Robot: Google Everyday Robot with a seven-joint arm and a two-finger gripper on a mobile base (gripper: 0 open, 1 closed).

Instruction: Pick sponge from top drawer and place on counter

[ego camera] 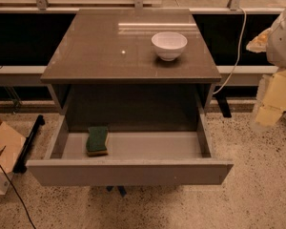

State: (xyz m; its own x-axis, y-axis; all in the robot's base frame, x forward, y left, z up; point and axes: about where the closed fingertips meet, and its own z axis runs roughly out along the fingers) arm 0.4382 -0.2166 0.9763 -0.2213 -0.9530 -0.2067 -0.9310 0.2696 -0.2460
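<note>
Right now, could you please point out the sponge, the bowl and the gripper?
sponge (pixel 97 140): camera view, green top, in the drawer (pixel 152 145).
bowl (pixel 169 52): camera view, white outer wall, on the counter (pixel 100 56).
gripper (pixel 271 104): camera view, pale body, at the right edge.

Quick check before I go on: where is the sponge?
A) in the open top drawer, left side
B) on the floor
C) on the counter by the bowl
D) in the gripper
A: the sponge lies inside the open top drawer, towards its left, while the gripper hangs at the right edge of the view, apart from the drawer.
</note>
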